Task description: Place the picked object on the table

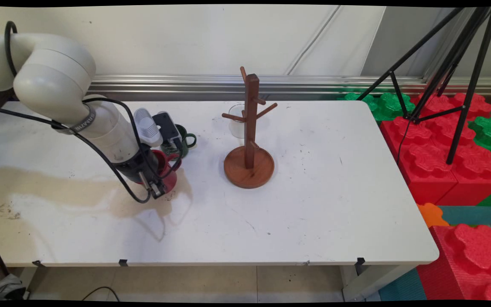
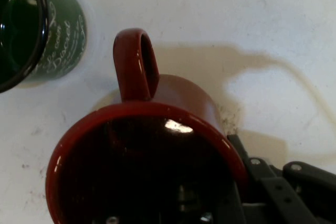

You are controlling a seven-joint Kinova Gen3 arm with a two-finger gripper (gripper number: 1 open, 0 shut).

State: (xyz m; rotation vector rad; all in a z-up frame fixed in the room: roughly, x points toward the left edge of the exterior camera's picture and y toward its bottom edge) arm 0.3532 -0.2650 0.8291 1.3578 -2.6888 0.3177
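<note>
Claw (image 1: 157,189) down low on the red mug (image 2: 152,156), one finger inside the rim and one outside, pinching its wall, mug sitting on the white tabletop (image 1: 313,204), green mug (image 2: 37,30) just beside it, wooden mug tree (image 1: 249,153) off to the side with a clear glass (image 1: 237,121) behind it

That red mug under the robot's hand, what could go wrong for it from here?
The gripper is right at the red mug, apparently with one finger inside the rim. A thin grip on the wall could let it slip or tip. The green mug stands close beside it and might get knocked. The wooden mug tree is further off.
</note>
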